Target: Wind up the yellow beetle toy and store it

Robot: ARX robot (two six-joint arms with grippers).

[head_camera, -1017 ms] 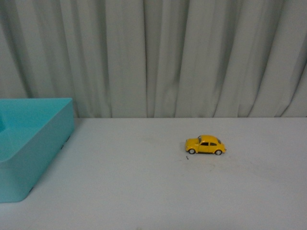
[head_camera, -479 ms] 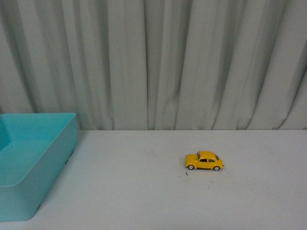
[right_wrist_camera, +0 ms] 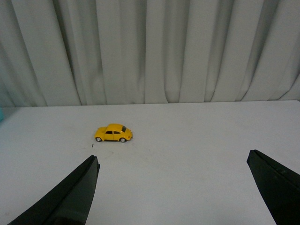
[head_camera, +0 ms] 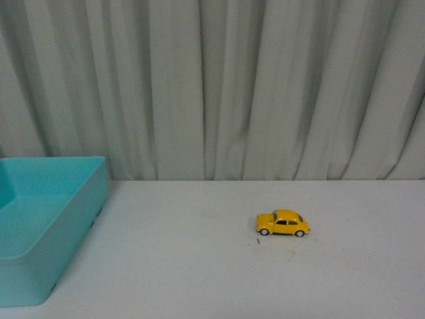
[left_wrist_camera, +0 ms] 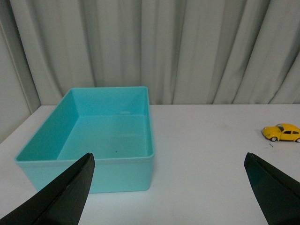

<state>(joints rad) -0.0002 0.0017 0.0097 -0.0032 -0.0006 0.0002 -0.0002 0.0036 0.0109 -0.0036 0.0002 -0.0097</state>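
The yellow beetle toy (head_camera: 283, 223) stands on its wheels on the white table, a little right of centre, side-on with its nose to the left. It also shows in the left wrist view (left_wrist_camera: 281, 132) and the right wrist view (right_wrist_camera: 114, 133). Neither arm appears in the front view. My left gripper (left_wrist_camera: 168, 187) is open, its black fingers (left_wrist_camera: 61, 197) spread wide over bare table near the teal bin, far from the toy. My right gripper (right_wrist_camera: 173, 187) is open too, nothing between its fingers, with the toy ahead of it and off to one side.
A teal plastic bin (head_camera: 80, 193) sits at the table's left, open-topped and with nothing in it (left_wrist_camera: 140, 159). A tiny dark speck (head_camera: 257, 240) lies by the toy's nose. Grey curtain (head_camera: 212, 86) hangs behind the table's far edge.
Between one second and half a second ago the front view tilted up, so toy and bin sit lower in frame. Since then nothing has moved.
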